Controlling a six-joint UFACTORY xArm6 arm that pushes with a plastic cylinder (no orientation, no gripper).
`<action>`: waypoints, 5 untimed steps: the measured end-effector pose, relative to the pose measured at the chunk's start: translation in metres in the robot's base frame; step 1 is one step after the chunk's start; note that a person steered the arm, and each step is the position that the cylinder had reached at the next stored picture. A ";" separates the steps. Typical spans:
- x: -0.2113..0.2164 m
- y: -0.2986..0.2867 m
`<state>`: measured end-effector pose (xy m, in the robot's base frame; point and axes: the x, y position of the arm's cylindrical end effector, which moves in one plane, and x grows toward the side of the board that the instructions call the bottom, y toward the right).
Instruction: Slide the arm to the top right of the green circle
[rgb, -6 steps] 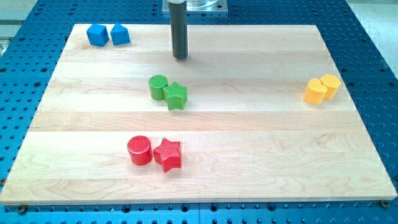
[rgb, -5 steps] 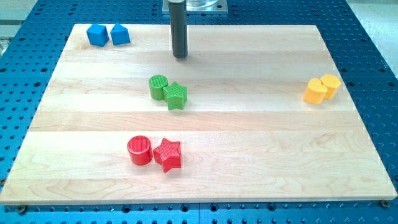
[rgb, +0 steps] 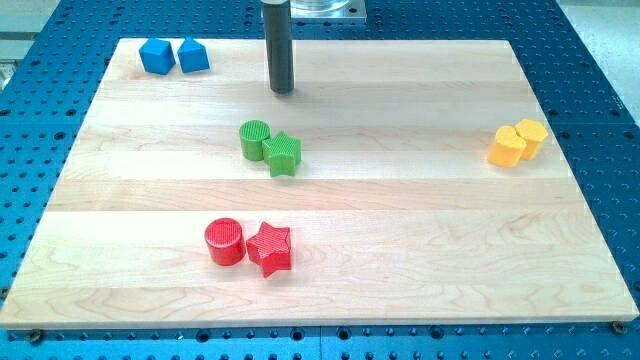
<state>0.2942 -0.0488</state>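
Observation:
The green circle (rgb: 254, 139) stands left of the board's middle, touching the green star (rgb: 283, 154) at its lower right. My tip (rgb: 282, 90) is above and slightly right of the green circle, apart from it by a clear gap. The dark rod rises from there to the view's top edge.
Two blue blocks (rgb: 156, 56) (rgb: 193, 55) sit at the top left corner. A red circle (rgb: 225, 242) and a red star (rgb: 269, 248) stand toward the bottom. Two yellow blocks (rgb: 507, 147) (rgb: 531, 136) sit at the right. The wooden board (rgb: 400, 220) lies on a blue perforated table.
My tip has slid a little to the view's left, staying at about the same height above the green circle. No block has moved.

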 end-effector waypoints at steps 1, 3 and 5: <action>0.000 -0.001; 0.000 -0.005; 0.000 -0.010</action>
